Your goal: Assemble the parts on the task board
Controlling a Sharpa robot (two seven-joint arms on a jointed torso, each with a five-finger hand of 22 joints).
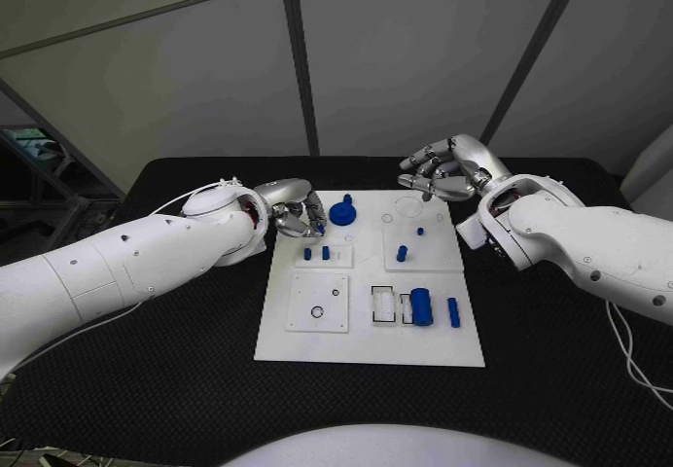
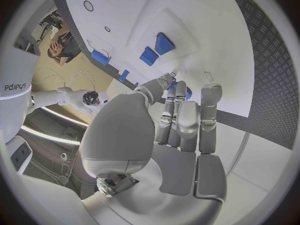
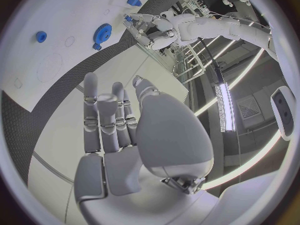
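Centrally placed on the black table [image 1: 168, 379]: white task board [image 1: 371, 345], carrying all the small blue parts but one, which the left hand holds. At the board's far left corner: blue gear [image 1: 343, 211], lying flat, with left hand [image 1: 295, 216] right beside it, fingers curled toward the gear; actual contact impossible to tell. Left wrist view: same hand [image 2: 181, 120] with fingers side by side, extended over the board, a sliver of blue just past the fingertips. Beyond the board's far right corner: right hand [image 1: 442, 167], raised clear of the board, fingers loosely bent and apart, holding nothing; right wrist view: that hand [image 3: 119, 130] with fingers straight, nothing between them. Nearer the board's middle: two short pegs [image 1: 317, 253] standing in a left-side recess, two more pegs on the right side. Toward the board's near edge: blue cylinder [image 1: 419, 306] and slim pin [image 1: 453, 310] side by side, with a square plate [image 1: 318, 303] left of them.
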